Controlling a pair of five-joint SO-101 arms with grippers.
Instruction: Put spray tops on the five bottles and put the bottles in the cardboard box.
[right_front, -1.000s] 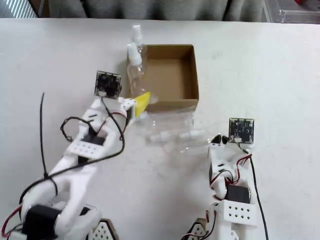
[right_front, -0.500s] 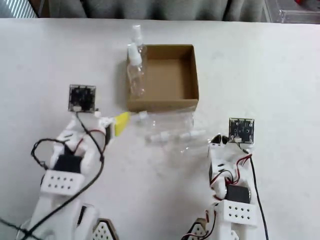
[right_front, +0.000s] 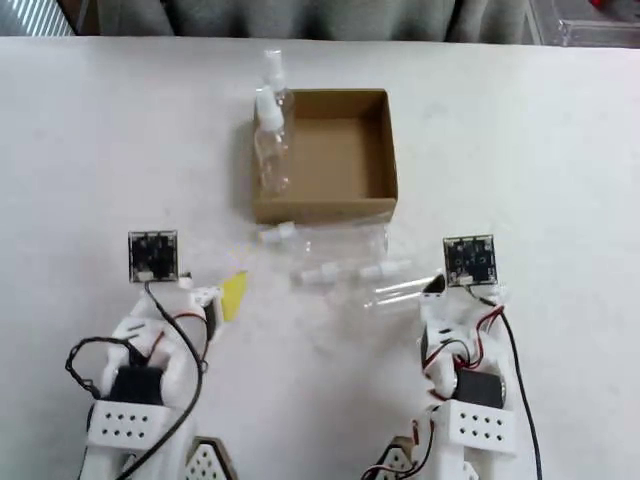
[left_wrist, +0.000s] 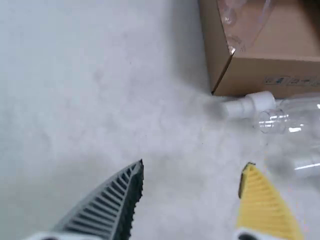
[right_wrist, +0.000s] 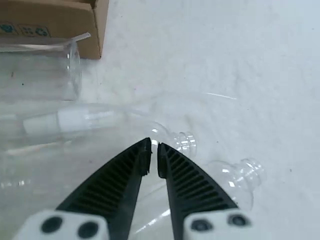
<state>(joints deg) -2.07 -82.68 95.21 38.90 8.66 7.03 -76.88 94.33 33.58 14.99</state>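
Observation:
The cardboard box (right_front: 345, 150) stands open at the table's middle, and its corner (left_wrist: 235, 65) is in the left wrist view. A clear bottle with a spray top (right_front: 270, 135) leans inside its left wall. Several clear bottles (right_front: 335, 245) and loose spray tops (right_front: 330, 273) lie in front of the box. My left gripper (left_wrist: 192, 170) is open and holds nothing, hanging over bare table near an uncapped bottle (left_wrist: 270, 112). My right gripper (right_wrist: 150, 150) is shut, its tips just over an open bottle neck (right_wrist: 182, 141), with a second open neck (right_wrist: 245, 172) beside it.
Another spray bottle (right_front: 272, 65) stands in the box's back left corner. A white spray top (right_wrist: 75, 120) lies across the bottles near the box front. Both arm bases sit at the near edge, with open table to the far left and right.
My left arm has drawn back from the box's front left corner toward the near left side of the table. My right arm has shifted slightly left, and a clear bottle by it has moved.

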